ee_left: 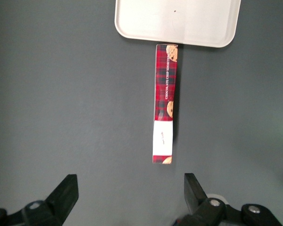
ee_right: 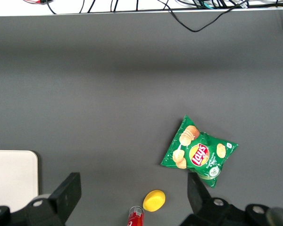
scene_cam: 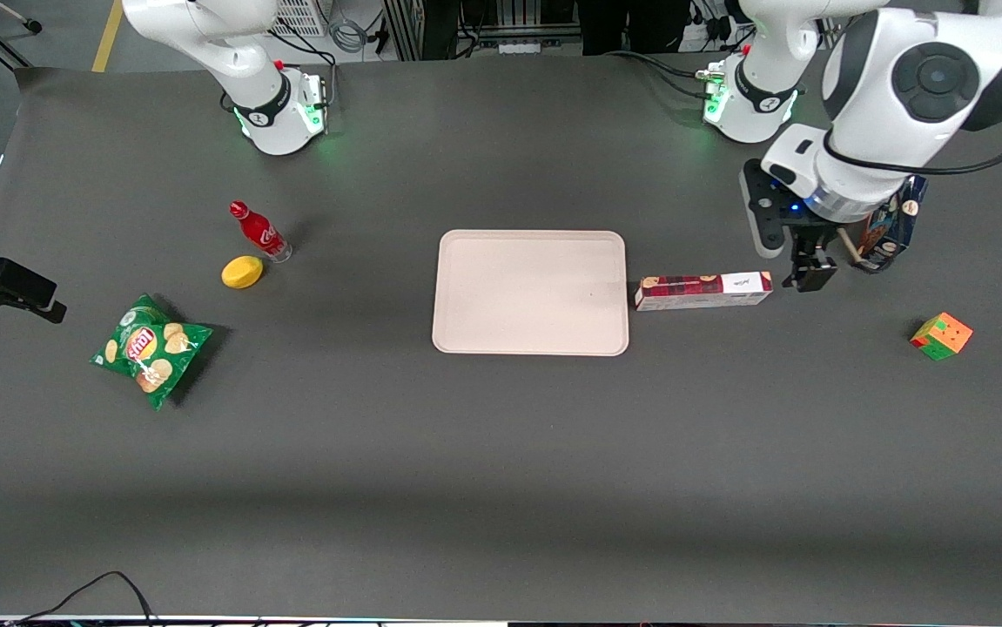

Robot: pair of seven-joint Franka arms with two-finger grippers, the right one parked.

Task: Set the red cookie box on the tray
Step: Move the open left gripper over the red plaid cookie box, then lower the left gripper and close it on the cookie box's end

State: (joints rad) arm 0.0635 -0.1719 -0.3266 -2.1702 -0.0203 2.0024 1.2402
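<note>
The red cookie box (scene_cam: 702, 291) (ee_left: 164, 103) lies flat on the dark table, its plaid end almost touching the tray's short edge and its white end section pointing toward the working arm. The pale beige tray (scene_cam: 466, 331) (ee_left: 132, 23) sits at the table's middle with nothing on it. My gripper (scene_cam: 807, 277) (ee_left: 130, 195) hovers just past the box's white end, toward the working arm's end of the table. Its fingers (ee_left: 66, 193) are spread wide over bare table and hold nothing.
A dark blue snack box (scene_cam: 892, 225) stands just by the working arm's wrist. A coloured cube (scene_cam: 941, 336) lies farther toward the working arm's end. Toward the parked arm's end are a red cola bottle (scene_cam: 258, 232), a lemon (scene_cam: 242, 272) and a green chips bag (scene_cam: 151, 350).
</note>
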